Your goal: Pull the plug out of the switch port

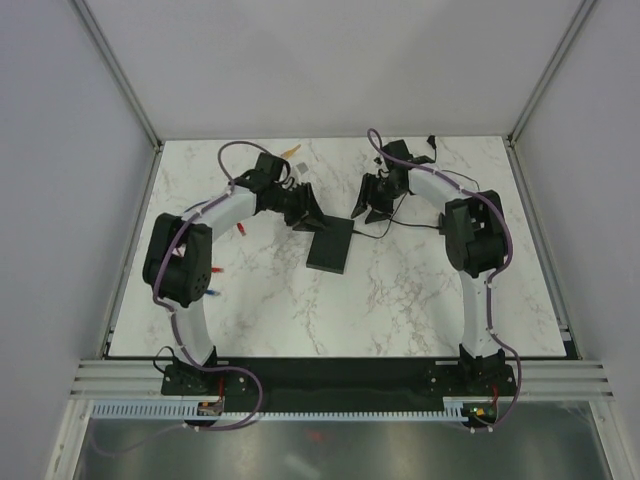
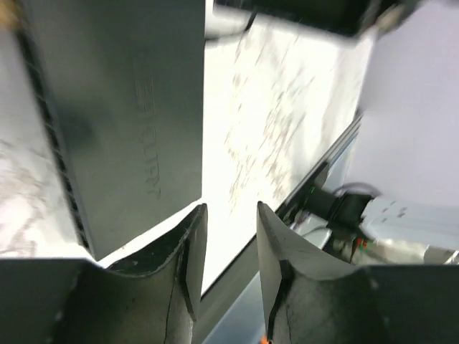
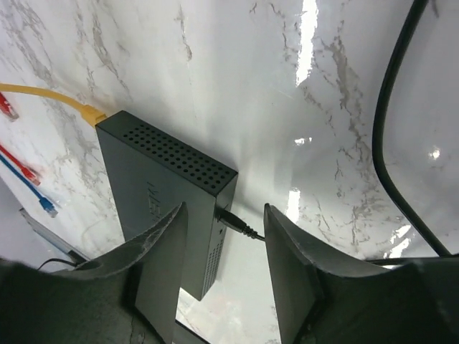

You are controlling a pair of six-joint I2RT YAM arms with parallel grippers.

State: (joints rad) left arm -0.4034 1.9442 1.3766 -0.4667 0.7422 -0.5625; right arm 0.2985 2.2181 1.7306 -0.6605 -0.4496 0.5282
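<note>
Black plug sits in flat black switch.

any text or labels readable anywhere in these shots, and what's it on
Embossed wording on the top of the switch, left wrist view: too blurred to read.
The same wording in the right wrist view: partly hidden behind the right gripper, not legible.
Top external view: too small, nothing readable.
No other labels, numbers or signs show.
</note>
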